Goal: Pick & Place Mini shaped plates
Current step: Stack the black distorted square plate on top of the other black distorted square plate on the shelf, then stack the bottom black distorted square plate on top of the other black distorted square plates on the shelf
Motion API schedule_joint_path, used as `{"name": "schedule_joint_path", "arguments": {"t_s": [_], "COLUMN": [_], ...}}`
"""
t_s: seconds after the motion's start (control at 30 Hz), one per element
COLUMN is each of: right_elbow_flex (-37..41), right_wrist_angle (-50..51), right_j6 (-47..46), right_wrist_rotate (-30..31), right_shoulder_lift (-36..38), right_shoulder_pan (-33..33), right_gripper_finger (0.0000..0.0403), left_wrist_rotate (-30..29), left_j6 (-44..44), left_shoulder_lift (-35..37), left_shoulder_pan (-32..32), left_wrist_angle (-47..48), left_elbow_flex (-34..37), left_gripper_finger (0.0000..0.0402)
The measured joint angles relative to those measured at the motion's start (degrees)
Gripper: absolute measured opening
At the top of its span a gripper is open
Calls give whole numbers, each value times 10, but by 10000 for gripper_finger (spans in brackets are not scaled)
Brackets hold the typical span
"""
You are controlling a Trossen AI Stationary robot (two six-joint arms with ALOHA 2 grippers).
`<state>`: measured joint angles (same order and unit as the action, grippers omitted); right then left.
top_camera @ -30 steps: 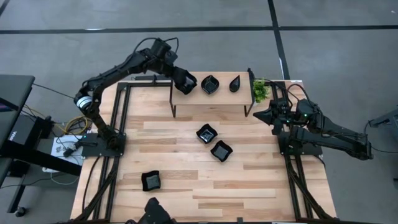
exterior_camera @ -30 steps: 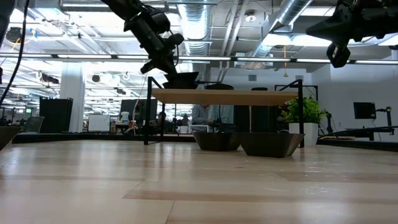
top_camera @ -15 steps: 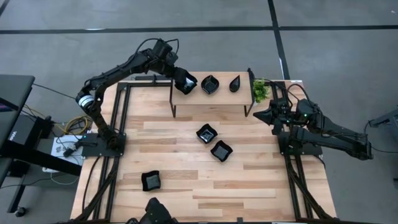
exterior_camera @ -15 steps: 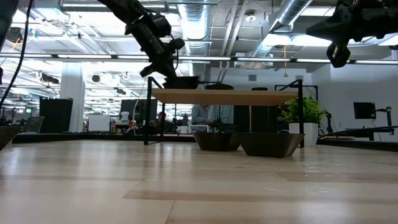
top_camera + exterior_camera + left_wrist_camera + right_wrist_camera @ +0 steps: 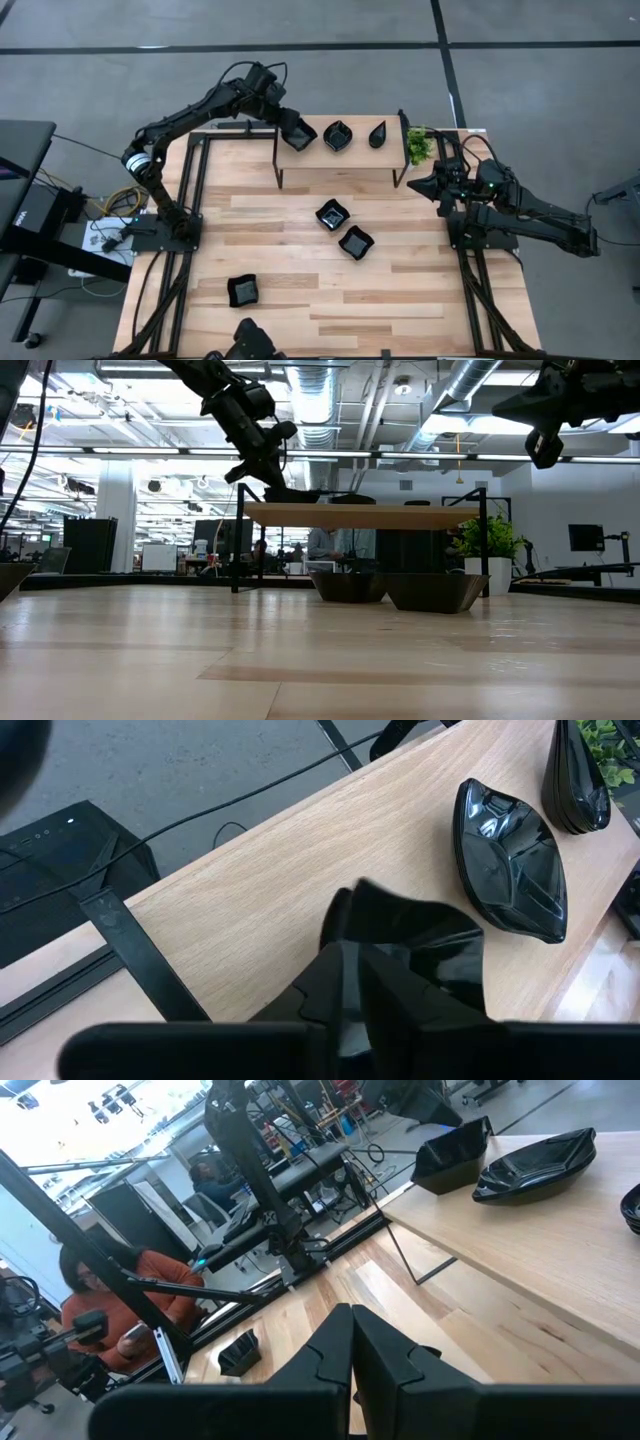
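Square mini plate [image 5: 298, 134] on the raised shelf [image 5: 340, 160] at twelve o'clock of the table [image 5: 280, 300], pinched at its rim by the left gripper [image 5: 290, 126], seemingly loosening. Beside it toward three o'clock, a leaf-shaped plate [image 5: 338, 135] and a teardrop plate [image 5: 378, 134]. Two more plates [image 5: 332, 214] mid-table, another [image 5: 243, 291] at seven o'clock. Right gripper [image 5: 416, 184] clenched, empty, parked at three o'clock.
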<state>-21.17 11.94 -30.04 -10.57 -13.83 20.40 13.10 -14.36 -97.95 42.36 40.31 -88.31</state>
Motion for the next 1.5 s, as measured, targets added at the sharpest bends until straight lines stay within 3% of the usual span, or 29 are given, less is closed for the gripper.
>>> {"name": "schedule_joint_path", "arguments": {"t_s": [0.3,0.53,0.7,0.9,1.17,1.33,1.5], "right_elbow_flex": [0,0,0,0,0,0,0], "right_wrist_angle": [0,0,0,0,0,0,0], "right_j6": [0,0,0,0,0,0,0], "right_wrist_rotate": [0,0,0,0,0,0,0], "right_shoulder_lift": [0,0,0,0,0,0,0], "right_shoulder_pan": [0,0,0,0,0,0,0], "right_gripper_finger": [1,1,1,1,1,1,1], "left_wrist_rotate": [4,36,22,-77,-143,-155,-155], "left_j6": [1,1,-35,-147,-431,-537,-565], "left_shoulder_lift": [6,82,163,271,396,426,414], "left_shoulder_pan": [-1,-34,-139,-290,-442,-525,-605], "left_wrist_angle": [4,41,95,99,97,93,78], "left_elbow_flex": [0,0,12,116,295,383,427], "left_gripper_finger": [98,130,128,118,116,115,115]}}
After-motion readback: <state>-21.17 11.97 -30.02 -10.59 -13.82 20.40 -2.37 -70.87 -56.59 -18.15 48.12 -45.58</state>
